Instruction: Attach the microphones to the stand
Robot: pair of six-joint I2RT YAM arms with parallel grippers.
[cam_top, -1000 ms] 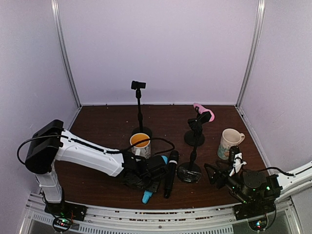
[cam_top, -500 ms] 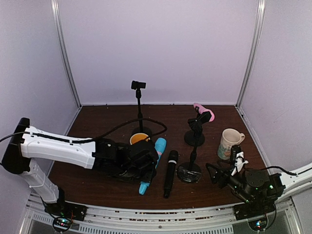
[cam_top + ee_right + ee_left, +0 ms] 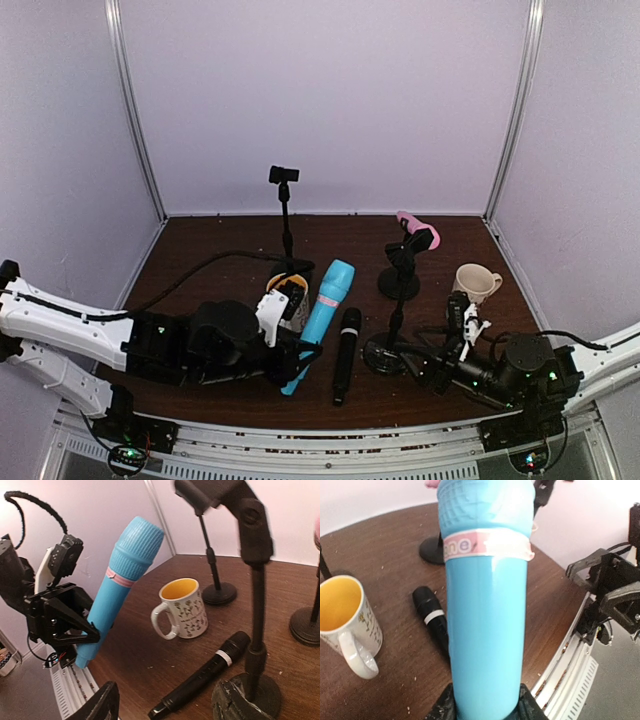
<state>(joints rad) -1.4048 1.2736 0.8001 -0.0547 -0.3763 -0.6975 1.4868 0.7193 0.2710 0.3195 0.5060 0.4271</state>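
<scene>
My left gripper (image 3: 293, 355) is shut on the lower body of the light blue microphone (image 3: 322, 310). It holds it off the table, tilted, head up and to the right (image 3: 487, 630) (image 3: 117, 587). The black microphone (image 3: 343, 355) lies flat on the table just right of it. The pink microphone (image 3: 417, 227) sits in the clip of the far stand (image 3: 399, 283). The front stand (image 3: 390, 350) has an empty clip (image 3: 220, 495). My right gripper (image 3: 420, 368) is open and low, its right finger (image 3: 240, 702) next to that stand's base.
A mug with a yellow inside (image 3: 290, 295) stands behind the left gripper. Another pale mug (image 3: 478, 285) is at the right. A third stand with an empty clip (image 3: 285, 220) rises at the back. White walls enclose the table, and a metal rail (image 3: 320, 440) runs along the near edge.
The left arm has lifted the light blue microphone off the table and tipped its head upward while drawing back to the left. The right gripper has reached left toward the front stand's base.
</scene>
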